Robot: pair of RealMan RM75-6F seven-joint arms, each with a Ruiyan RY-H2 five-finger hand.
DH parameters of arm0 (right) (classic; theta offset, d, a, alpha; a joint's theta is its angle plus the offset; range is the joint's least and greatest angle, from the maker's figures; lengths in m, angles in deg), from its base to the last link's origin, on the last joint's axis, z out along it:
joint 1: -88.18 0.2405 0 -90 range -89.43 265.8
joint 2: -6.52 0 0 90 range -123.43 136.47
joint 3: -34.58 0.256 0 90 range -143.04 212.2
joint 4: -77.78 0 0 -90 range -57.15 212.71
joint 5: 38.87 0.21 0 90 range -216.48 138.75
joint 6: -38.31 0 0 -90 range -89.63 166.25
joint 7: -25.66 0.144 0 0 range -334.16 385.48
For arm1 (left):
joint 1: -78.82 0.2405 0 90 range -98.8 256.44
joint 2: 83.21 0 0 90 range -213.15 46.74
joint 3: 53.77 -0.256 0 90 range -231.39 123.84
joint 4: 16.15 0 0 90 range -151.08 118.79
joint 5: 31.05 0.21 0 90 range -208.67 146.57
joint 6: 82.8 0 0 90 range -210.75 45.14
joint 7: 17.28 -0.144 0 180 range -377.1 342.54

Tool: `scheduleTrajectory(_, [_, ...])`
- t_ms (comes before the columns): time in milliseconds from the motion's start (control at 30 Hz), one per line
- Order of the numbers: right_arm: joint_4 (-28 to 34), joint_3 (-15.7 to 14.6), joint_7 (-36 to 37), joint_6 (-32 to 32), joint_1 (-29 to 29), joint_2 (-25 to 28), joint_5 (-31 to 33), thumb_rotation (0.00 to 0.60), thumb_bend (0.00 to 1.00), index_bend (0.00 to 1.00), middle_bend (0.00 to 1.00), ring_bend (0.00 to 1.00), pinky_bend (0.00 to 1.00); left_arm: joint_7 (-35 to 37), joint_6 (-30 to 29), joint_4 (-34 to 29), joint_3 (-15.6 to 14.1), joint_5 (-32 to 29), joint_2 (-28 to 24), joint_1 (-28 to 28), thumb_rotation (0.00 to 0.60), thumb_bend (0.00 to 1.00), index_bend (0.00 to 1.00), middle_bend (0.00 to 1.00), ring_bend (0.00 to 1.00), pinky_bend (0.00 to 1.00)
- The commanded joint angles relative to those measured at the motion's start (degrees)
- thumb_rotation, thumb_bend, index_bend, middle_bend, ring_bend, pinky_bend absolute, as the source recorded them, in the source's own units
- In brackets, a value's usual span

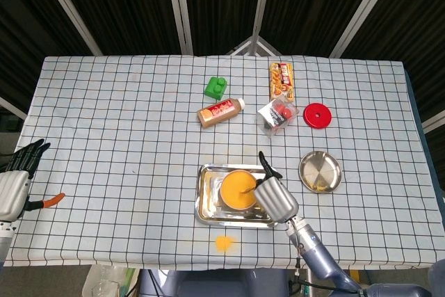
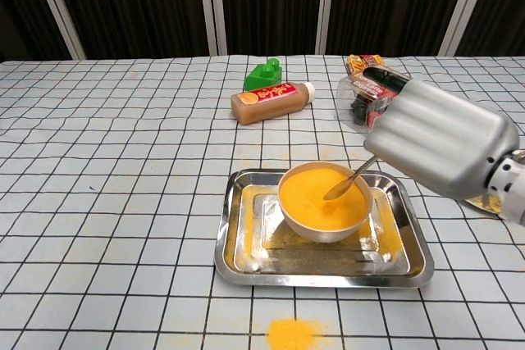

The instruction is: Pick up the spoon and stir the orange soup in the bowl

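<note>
Bowl [image 2: 324,202]: orange soup [image 2: 316,190] | spoon [image 2: 349,182] dipped in | tray [image 2: 238,243] beneath

Right hand [image 1: 272,194] is gripping the spoon [image 1: 247,189] with its tip in the orange soup [image 1: 237,189], bowl [image 1: 226,200] sitting in a steel tray [image 1: 206,199]. Left hand [image 1: 15,179] hangs at the table's [image 1: 125,116] left edge, fingers spread, holding nothing
</note>
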Motion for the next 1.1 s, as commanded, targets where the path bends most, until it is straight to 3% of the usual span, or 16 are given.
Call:
scheduleTrajectory(33, [0.4, -0.3, -0.1, -0.3, -0.5, 0.4, 0.0, 0.600, 1.00, 0.98, 0.82, 0.56, 0.00, -0.1, 0.0, 0.0, 0.0, 0.0, 0.0, 0.0, 0.600, 0.00, 0.00, 0.00, 0.00, 0.00])
scheduleTrajectory(567, [-2.2, -0.4, 0.1, 1.7, -0.8, -2.1, 1.4, 0.600, 1.00, 0.98, 0.82, 0.56, 0.00, 0.0, 0.1, 0.2, 0.1, -0.4, 0.1, 0.0, 0.600, 0.00, 0.00, 0.00, 0.00, 0.00])
scheduleTrajectory(1100, [-4.3, 3.8, 0.0, 2.1, 0.9, -5.3, 3.1, 0.600, 1.00, 0.98, 0.82, 0.57, 0.00, 0.2, 0.3, 0.4, 0.2, -0.8, 0.1, -0.1, 0.600, 0.00, 0.00, 0.00, 0.00, 0.00])
